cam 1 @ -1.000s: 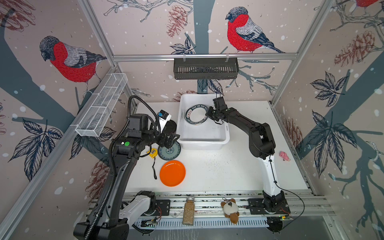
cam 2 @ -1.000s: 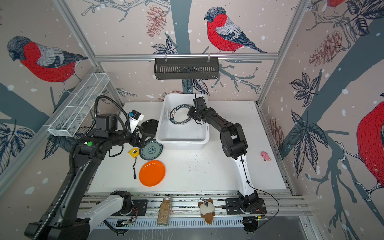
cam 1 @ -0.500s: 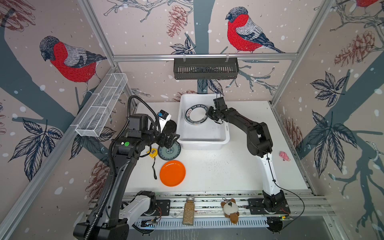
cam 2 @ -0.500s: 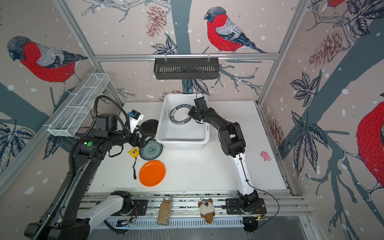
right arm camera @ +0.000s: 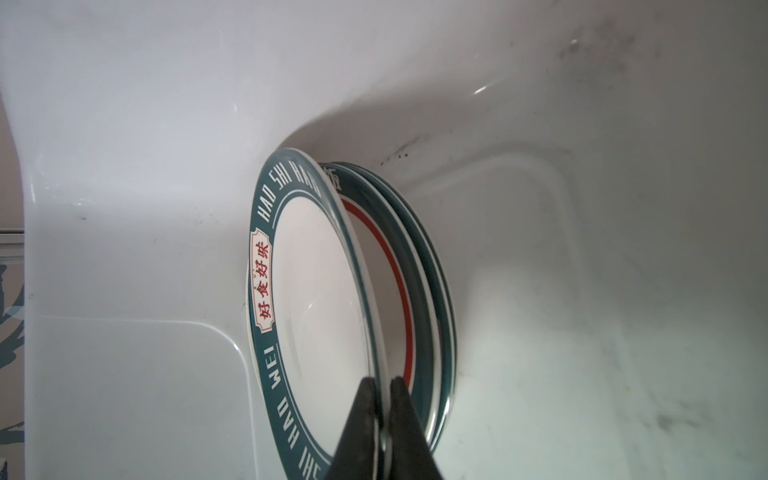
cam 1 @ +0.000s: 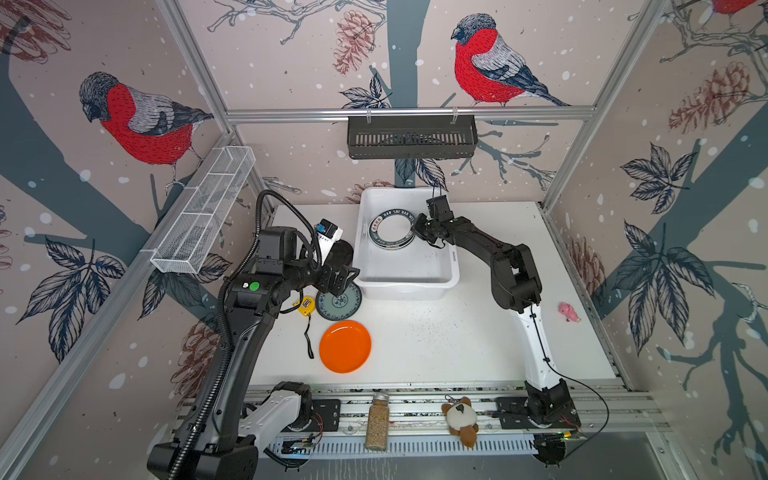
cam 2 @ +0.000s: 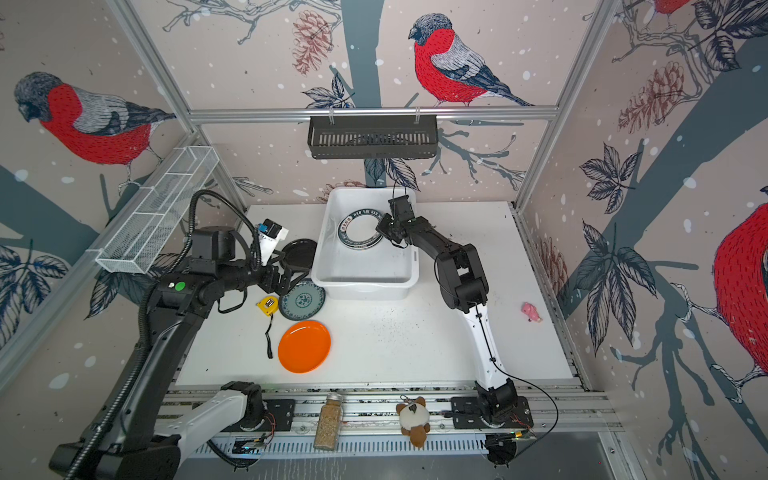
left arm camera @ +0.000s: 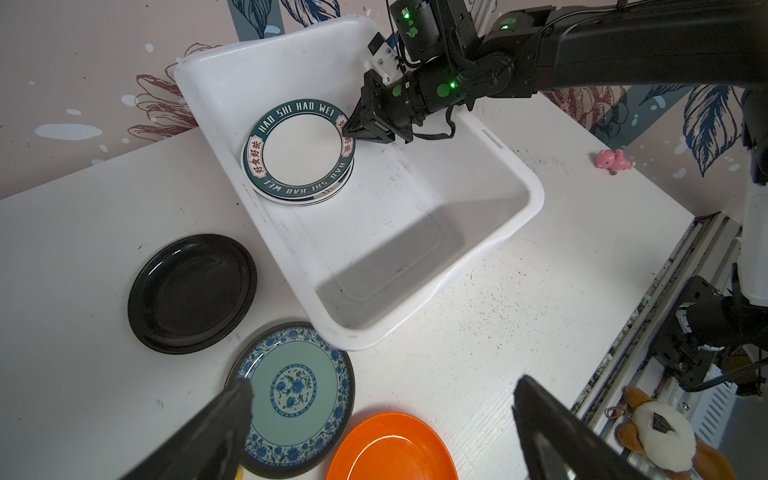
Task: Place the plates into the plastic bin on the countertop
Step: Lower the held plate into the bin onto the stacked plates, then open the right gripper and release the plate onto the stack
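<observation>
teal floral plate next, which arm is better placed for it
Left. The left hand hovers open by the teal floral plate, outside the plastic bin; the right hand is inside it, clamped on the top lettered plate.

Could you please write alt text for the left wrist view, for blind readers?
The right gripper pinches the lettered plate by its rim inside the plastic bin; the black plate, floral plate and orange plate lie outside near the open left gripper.
</observation>
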Robot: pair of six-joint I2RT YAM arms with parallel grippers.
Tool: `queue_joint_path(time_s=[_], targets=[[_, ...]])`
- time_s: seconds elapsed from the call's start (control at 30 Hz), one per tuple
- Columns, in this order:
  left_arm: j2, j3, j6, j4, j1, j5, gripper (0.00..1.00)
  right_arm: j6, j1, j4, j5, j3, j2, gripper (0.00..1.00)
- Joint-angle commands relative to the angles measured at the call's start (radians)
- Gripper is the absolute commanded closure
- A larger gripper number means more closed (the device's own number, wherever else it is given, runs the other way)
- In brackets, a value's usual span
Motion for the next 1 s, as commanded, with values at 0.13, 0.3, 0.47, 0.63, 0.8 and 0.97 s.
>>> queue_joint_path(time_s=[0.13,0.3,0.47,0.63,0.8,0.97], targets=[[-0.001,0.004,0.008,0.009,-0.001,0.016,0.03,-0.004,0.003,-0.006,-0.007,-0.007,-0.001,0.84],[-0.001,0.005,0.008,0.009,-0.001,0.017,0.03,-0.01,0.004,-0.018,-0.006,-0.005,-0.004,0.82],[-0.003,0.006,0.006,0.009,-0.001,0.021,0.03,-0.015,0.008,-0.032,-0.003,-0.006,-0.005,0.78],[-0.008,0.009,0.006,0.006,-0.001,0.023,0.03,-0.019,0.013,-0.043,0.0,-0.005,-0.004,0.77],[-0.008,0.01,0.005,0.004,-0.001,0.026,0.03,-0.02,0.019,-0.055,0.014,-0.005,-0.009,0.73],[-0.011,0.013,0.007,0.003,-0.001,0.027,0.03,-0.024,0.023,-0.064,0.026,-0.003,-0.017,0.73]])
